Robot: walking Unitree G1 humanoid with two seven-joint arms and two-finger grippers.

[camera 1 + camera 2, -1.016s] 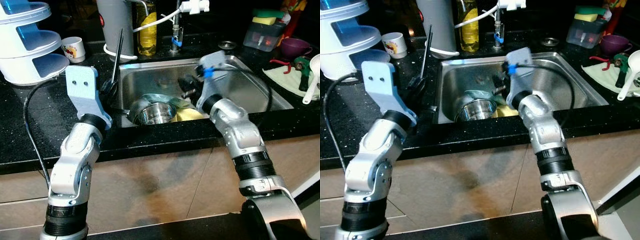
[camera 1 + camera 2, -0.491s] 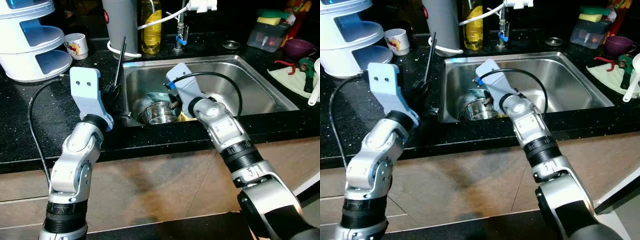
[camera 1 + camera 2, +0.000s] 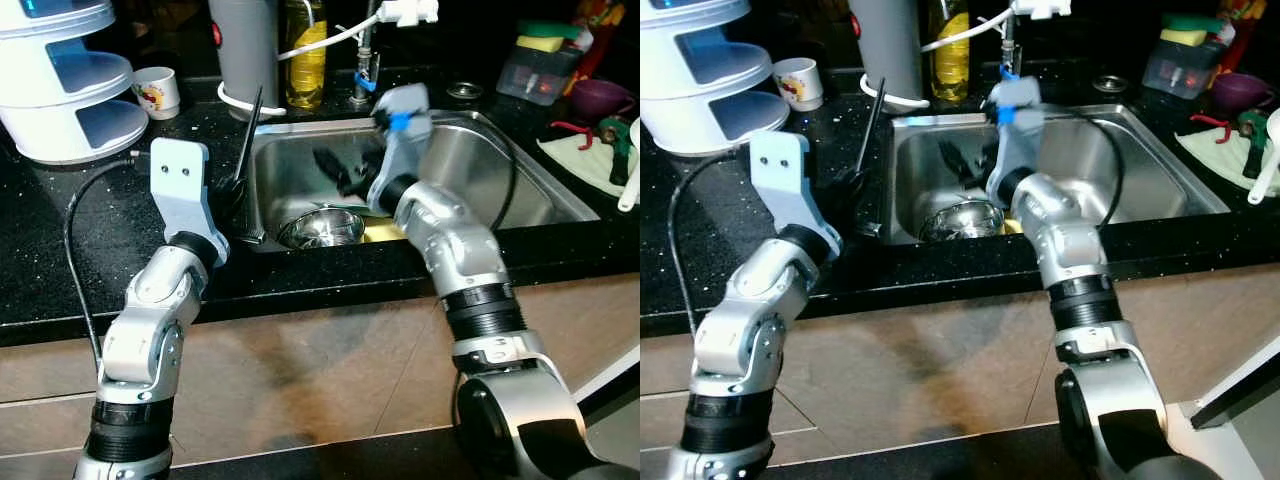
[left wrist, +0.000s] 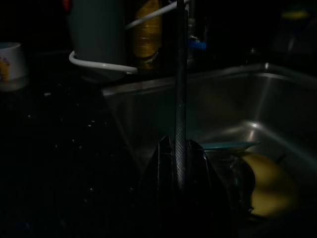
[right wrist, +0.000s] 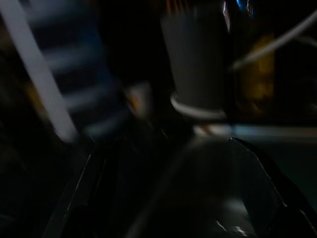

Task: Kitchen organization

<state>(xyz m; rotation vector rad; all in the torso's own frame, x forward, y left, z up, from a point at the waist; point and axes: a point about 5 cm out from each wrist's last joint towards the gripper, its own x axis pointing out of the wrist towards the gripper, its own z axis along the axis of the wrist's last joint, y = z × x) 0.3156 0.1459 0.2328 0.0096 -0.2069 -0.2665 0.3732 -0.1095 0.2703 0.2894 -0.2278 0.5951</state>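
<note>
Left eye view: your steel bowl (image 3: 322,226) sat shiny and upright in the sink (image 3: 520,190), near edge. Right gripper (image 3: 335,172) hung above it, fingers spread, holding nothing; half a second earlier it was down at the bowl. Left gripper (image 3: 240,190) stayed pinched on a thin black rod (image 3: 249,130).

Head cameras look down at sink (image 3: 520,190), wrist cameras close, dark

Both eye views are bright enough and mostly sharp. The wrist views are very dark; the right one is blurry.
</note>
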